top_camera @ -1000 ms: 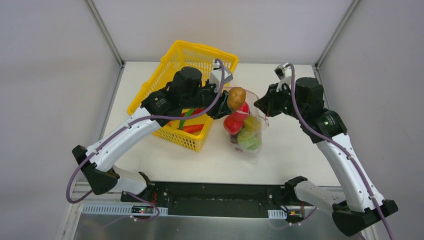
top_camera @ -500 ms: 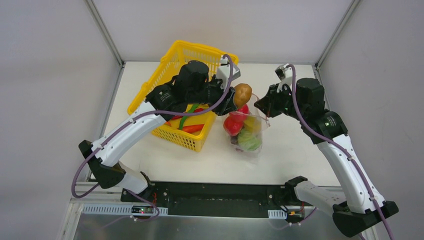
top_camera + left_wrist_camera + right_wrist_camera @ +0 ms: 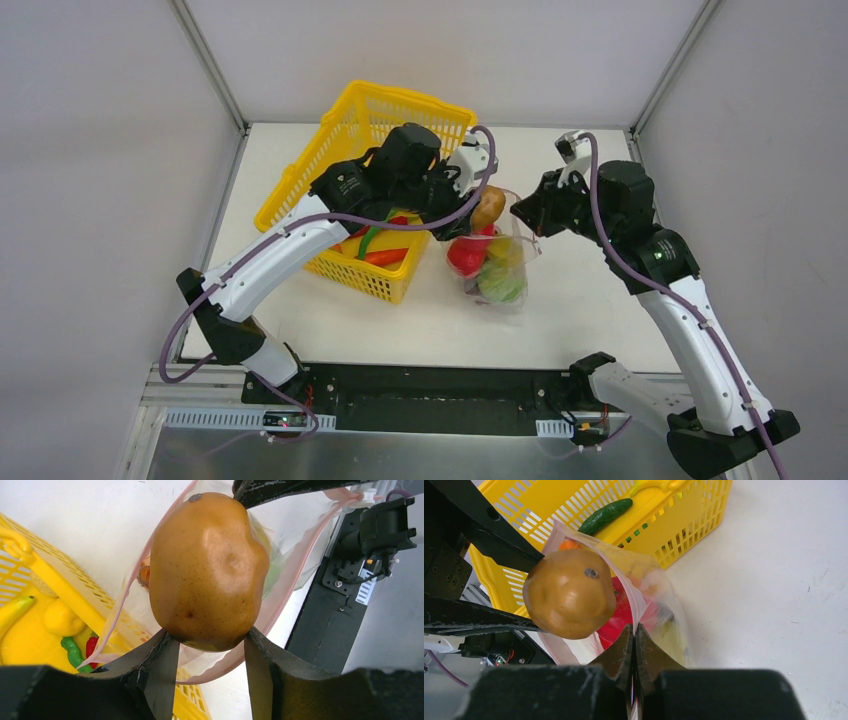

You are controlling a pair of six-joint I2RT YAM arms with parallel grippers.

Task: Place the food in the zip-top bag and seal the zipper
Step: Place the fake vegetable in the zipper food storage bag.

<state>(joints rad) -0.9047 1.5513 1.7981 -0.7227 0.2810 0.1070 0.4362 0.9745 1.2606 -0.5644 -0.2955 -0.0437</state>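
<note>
Yellow plastic lattice basket [image 3: 405,97] stands just left of the bag, close against it, w/ a green cucumber [image 3: 605,515] and other toy veg inside. The clear, floppy plastic zip-top bag [image 3: 518,238] stands on the white table [image 3: 580,300], mouth up, bulging w/ food already in, e.g. a red tomato [image 3: 466,255] and a green cabbage [image 3: 498,282] low in the bag. Film looks thin, limp and slick. It prob. won't hold its own mouth open, so it's best taken by the stiffer rim, not the wall. The right gripper [image 3: 634,630] does just that: jaws pressed together on the bag's mouth edge at the side away from the basket, holding that lip up. The left gripper [image 3: 209,639] is half spread, pads clamped on one end of a glossy brown toy potato [image 3: 207,572], which hangs right at the bag's mouth on the basket side, above the tomato, not yet in. Potato reads as hard, smooth, rounded, likely light hollow plastic. No crush risk, but slippery. It's held by one end only w/ most of it poking past the fingertips, so it could swivel or squirt out. A hold across its fat middle would be surer. Thin pink-red zipper [image 3: 629,602] runs round the bag's mouth, its two sides apart. It looks stiff enough to pinch and prob. needs pressing shut along its whole length.
</note>
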